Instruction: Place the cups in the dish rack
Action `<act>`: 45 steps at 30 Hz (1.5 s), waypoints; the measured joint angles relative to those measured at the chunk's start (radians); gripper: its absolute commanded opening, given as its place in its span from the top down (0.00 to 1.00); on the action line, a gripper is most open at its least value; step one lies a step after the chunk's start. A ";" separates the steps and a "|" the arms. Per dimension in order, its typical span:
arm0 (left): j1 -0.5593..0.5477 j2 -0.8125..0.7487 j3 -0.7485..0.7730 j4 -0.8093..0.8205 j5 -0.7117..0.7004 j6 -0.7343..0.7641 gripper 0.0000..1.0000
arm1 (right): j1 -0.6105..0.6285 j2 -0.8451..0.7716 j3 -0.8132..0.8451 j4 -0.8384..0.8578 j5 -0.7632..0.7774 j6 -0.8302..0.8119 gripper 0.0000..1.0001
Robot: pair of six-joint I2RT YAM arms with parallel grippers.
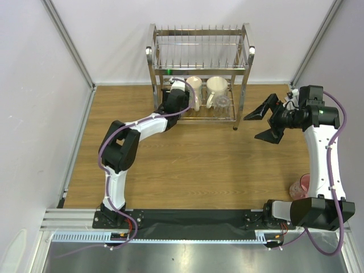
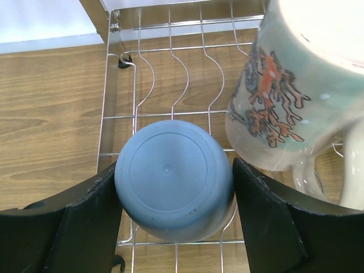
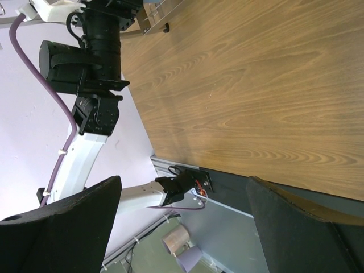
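Note:
The light blue cup (image 2: 170, 176) stands upside down on the lower wire shelf of the dish rack (image 2: 170, 51), and my left gripper (image 2: 176, 168) is shut on it, one black finger against each side. Beside it on the right stands a cream mug with an orange coral pattern (image 2: 284, 96). From above, two cream mugs (image 1: 195, 85) (image 1: 216, 85) and a clear glass tumbler (image 1: 222, 102) sit in the lower tier of the rack (image 1: 199, 42). A pink mug (image 1: 300, 186) stands on the table by the right arm. My right gripper (image 1: 263, 119) hangs open and empty to the right of the rack.
The rack's right legs (image 1: 243, 96) stand close to the right gripper. White walls and metal frame posts (image 1: 68, 42) bound the wooden table (image 1: 199, 159) at left, back and right. The right wrist view looks across the table toward the left arm (image 3: 96, 51).

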 measured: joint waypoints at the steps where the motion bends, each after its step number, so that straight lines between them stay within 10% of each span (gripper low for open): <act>1: 0.002 0.001 0.002 -0.002 0.001 -0.005 1.00 | -0.001 0.000 0.000 0.000 0.001 0.000 0.00; 26: 0.013 0.015 0.042 -0.051 0.019 -0.035 0.34 | -0.006 -0.005 -0.028 0.014 -0.009 0.013 0.01; 45: -0.045 -0.073 -0.083 -0.103 0.005 -0.032 0.11 | 0.031 -0.011 -0.023 0.011 0.020 0.031 0.02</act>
